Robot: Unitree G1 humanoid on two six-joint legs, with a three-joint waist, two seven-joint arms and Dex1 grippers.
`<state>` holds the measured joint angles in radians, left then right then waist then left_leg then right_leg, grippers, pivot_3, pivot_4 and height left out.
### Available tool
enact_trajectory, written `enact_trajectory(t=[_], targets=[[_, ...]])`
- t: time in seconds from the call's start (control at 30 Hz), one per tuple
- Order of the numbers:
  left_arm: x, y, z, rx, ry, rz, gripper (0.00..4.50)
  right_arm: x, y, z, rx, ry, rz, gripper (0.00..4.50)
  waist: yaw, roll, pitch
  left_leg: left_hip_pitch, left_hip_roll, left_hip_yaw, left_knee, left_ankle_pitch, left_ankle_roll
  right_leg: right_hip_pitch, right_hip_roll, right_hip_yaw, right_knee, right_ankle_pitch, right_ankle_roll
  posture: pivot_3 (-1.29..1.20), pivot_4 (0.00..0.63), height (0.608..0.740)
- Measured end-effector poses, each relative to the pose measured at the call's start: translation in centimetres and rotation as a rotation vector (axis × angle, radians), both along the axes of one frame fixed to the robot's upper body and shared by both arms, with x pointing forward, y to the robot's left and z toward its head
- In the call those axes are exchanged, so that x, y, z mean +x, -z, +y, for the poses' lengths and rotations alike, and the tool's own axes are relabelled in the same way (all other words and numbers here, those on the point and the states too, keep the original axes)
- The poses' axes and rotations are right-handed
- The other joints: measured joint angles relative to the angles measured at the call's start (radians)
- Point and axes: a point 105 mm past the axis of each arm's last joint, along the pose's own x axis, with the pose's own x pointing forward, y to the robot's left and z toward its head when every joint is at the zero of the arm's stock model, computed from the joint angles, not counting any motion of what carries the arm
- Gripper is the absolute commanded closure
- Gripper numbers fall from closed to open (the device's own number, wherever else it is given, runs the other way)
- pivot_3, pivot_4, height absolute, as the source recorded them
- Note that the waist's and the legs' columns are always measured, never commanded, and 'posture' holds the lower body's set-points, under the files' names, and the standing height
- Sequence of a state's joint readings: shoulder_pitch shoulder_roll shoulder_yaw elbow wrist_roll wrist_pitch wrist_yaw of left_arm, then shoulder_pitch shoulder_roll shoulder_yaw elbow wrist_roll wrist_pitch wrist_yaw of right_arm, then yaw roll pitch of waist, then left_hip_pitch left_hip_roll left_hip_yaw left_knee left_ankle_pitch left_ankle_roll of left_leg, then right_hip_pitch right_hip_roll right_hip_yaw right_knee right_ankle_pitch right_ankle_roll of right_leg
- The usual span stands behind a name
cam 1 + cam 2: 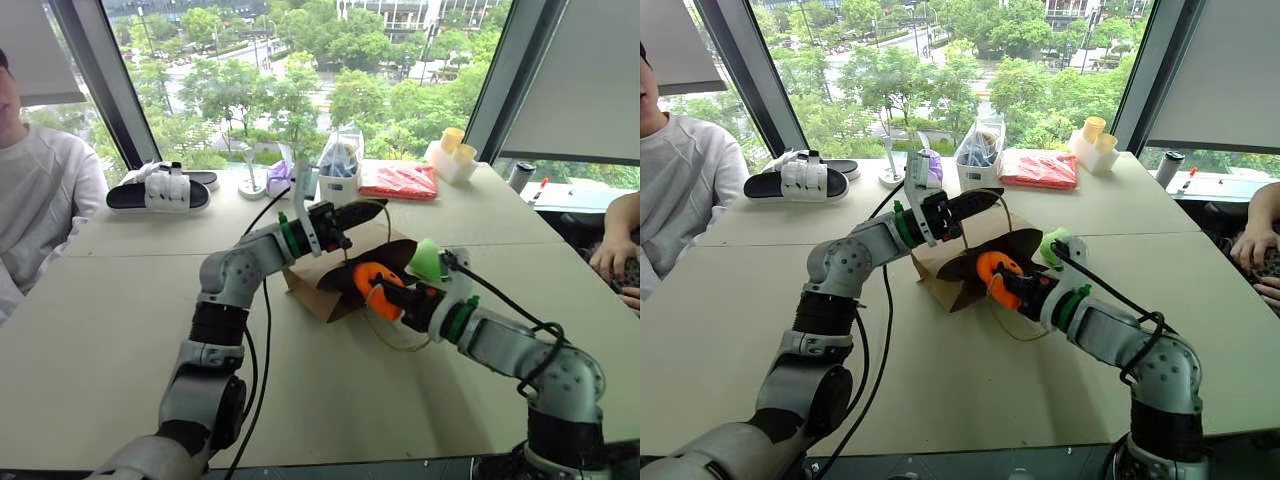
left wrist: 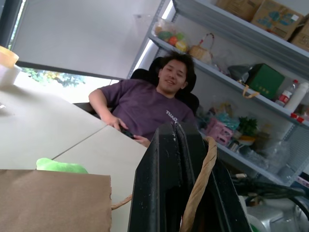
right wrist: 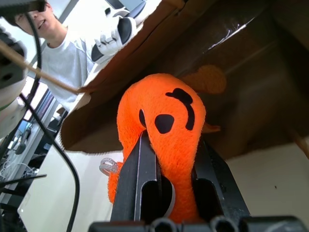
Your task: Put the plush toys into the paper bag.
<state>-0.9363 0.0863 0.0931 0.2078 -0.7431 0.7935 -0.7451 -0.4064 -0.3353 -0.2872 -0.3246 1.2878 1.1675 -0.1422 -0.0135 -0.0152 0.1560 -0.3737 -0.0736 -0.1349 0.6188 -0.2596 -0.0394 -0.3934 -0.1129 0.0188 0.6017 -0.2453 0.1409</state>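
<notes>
Reaching level toward the paper bag (image 1: 330,285) mouth, the right end effector (image 3: 166,159) pinches the orange plush toy (image 3: 166,121).

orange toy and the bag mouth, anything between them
Nothing: in the right wrist view the orange toy, clamped in the right gripper, sits right at the paper bag opening with no object between.

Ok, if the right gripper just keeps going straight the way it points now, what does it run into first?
Most likely the inside of the paper bag. The right gripper, shut on the orange plush toy, points into the bag's open mouth, with brown paper behind the toy. How far in that paper lies is hard to judge.
</notes>
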Motion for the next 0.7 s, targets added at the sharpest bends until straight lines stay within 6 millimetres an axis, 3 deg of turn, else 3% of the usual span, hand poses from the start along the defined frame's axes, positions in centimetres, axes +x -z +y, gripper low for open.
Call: enact_trajectory(t=[0.27,0.53,0.7], targets=[[-1.9,0.4,0.1,0.023,0.077,-0.013,4.5,2.8,0.8,0.9,-0.101,0.031,0.042,4.49,-0.001,0.0,0.0,0.0,0.0,0.0,0.0,0.0,0.0,-0.001,0.0,0.0,0.001,0.0,0.0,0.0,0.15,0.74],[-1.8,0.2,-0.3,-0.013,0.06,0.02,4.5,4.9,2.2,2.6,-0.322,0.032,0.003,4.49,-0.003,0.0,0.0,0.0,0.0,0.0,0.0,0.0,0.0,-0.001,0.0,0.0,0.001,0.0,0.0,0.0,0.15,0.74],[0.0,0.2,0.0,-0.034,-0.058,0.063,4.5,5.5,2.4,2.5,-0.424,0.047,-0.079,2.07,0.0,0.0,0.0,0.0,0.0,0.0,0.0,0.0,0.0,-0.001,0.0,0.0,0.001,0.0,0.0,0.0,0.15,0.74]])
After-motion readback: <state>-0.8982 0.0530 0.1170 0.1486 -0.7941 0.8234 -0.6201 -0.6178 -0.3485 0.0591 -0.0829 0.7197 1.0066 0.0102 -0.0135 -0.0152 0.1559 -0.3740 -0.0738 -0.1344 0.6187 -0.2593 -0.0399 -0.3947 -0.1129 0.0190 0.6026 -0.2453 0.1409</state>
